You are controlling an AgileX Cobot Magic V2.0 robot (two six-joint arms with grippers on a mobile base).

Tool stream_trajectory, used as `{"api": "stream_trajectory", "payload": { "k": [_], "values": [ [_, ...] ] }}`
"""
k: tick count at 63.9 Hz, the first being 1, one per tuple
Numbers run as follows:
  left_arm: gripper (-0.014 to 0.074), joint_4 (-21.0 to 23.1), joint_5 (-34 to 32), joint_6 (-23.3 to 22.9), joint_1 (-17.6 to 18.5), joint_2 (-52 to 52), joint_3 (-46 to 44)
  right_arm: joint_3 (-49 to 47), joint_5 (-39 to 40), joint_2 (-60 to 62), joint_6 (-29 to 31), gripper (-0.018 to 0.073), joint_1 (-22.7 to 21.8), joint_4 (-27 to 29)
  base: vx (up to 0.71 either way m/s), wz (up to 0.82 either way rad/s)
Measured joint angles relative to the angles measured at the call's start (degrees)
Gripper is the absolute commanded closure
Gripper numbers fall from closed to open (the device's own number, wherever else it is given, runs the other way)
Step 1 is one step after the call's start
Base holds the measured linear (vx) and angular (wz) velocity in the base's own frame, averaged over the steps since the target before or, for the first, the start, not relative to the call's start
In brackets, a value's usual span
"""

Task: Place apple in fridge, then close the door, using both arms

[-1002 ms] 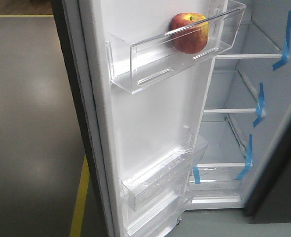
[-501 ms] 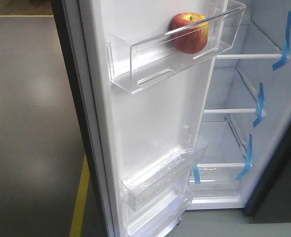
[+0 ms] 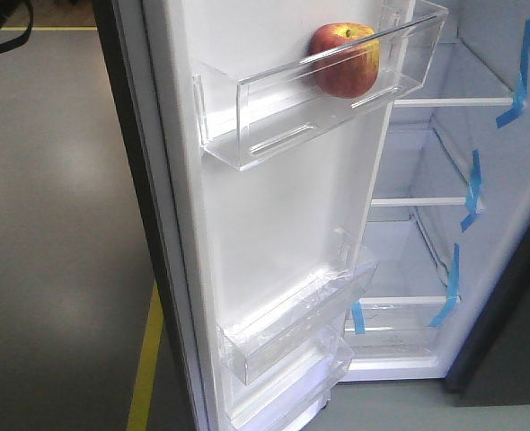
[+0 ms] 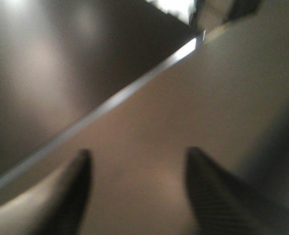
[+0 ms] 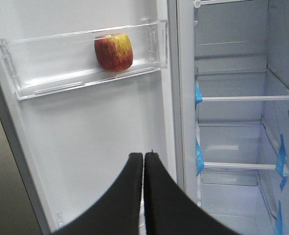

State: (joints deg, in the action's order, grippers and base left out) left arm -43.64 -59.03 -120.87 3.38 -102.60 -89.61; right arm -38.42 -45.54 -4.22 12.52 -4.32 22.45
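Before the door (image 5: 85, 127), right pincer (image 5: 144, 155) sits pressed together; left pincer (image 4: 139, 152) spread apart

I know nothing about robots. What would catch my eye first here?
A glossy red apple sits alone in the top clear bin of the open door. Beside it, white shelves in the fridge carry bright blue tape strips. The right gripper, shut, points toward the door.
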Motion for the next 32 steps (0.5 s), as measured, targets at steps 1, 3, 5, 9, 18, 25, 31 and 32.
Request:
{"api": "stream_trajectory", "payload": {
  "k": [1,3,5,9,18,25,31,32],
  "values": [
    [0.0083,-0.61,-0.24,-0.56,0.00,-0.80,-1.42,0.00,-0.06,0.00,0.00,0.0563,0.00,0.00,0.00,0.00],
    [0.0086,-1.56,-0.78,-1.04,0.00,-2.62,-3.23,0.00,-0.18,0.00,0.00,0.0563,0.00,0.00,0.00,0.00],
    [0.0090,-2.30,-1.17,-1.44,0.00,-4.17,-5.25,0.00,-0.28,0.00,0.00,0.0563,0.00,0.00,0.00,0.00],
    [0.0101,-3.42,-1.60,-1.81,0.06,-6.20,-8.08,0.00,-0.39,0.00,0.00,0.0563,0.00,0.00,0.00,0.00],
    [0.0116,-4.95,-3.58,-2.27,0.62,-7.35,-10.85,0.00,-0.51,0.00,0.00,0.0563,0.00,0.00,0.00,0.00],
    [0.0116,-6.03,-5.56,-2.39,0.96,-7.35,-11.16,0.00,-0.53,0.00,0.00,0.0563,0.00,0.18,0.00,0.00],
    [0.0116,-6.72,-7.37,-2.41,1.89,-7.35,-11.18,0.00,-0.59,0.00,0.00,0.0563,0.00,0.17,0.00,0.00],
    [0.0116,-6.81,-7.52,-2.41,2.11,-7.35,-11.18,0.00,-0.65,0.00,0.00,0.0563,0.00,0.17,0.00,0.00]
  ]
}}
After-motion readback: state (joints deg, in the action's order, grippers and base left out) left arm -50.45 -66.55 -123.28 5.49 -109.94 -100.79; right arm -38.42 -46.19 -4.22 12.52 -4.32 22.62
